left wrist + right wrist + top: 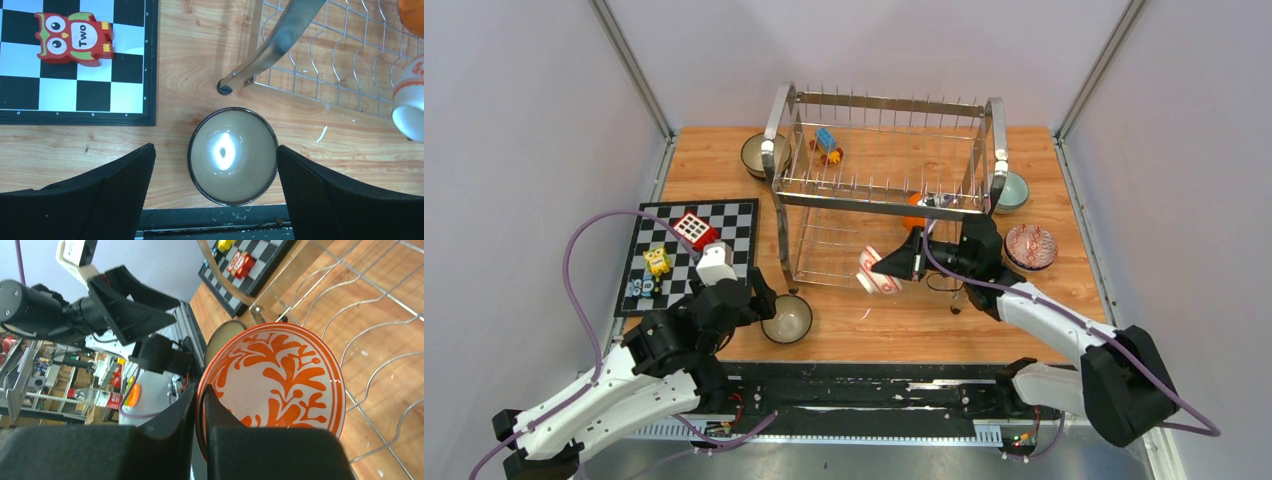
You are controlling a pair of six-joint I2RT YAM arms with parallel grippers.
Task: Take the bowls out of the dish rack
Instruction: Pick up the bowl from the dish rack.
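The chrome dish rack (884, 180) stands mid-table. My right gripper (902, 260) (200, 392) is shut on the rim of an orange-white bowl (879, 270) (280, 375). It holds that bowl on its side, at the front opening of the rack's lower tier. An orange bowl (914, 205) (412, 15) shows further back in the rack. My left gripper (759, 298) (215, 150) is open above a dark-rimmed beige bowl (787, 318) (233, 156), which sits upright on the table by the rack's front-left leg (280, 40); neither finger touches it.
Three more bowls sit on the table: speckled brown (762, 155) back left, mint green (1012, 190) and red patterned (1031, 246) right of the rack. A chequered board (692, 250) with toy blocks, one a red owl (74, 37), lies at left. Small toys (827, 145) sit behind the rack.
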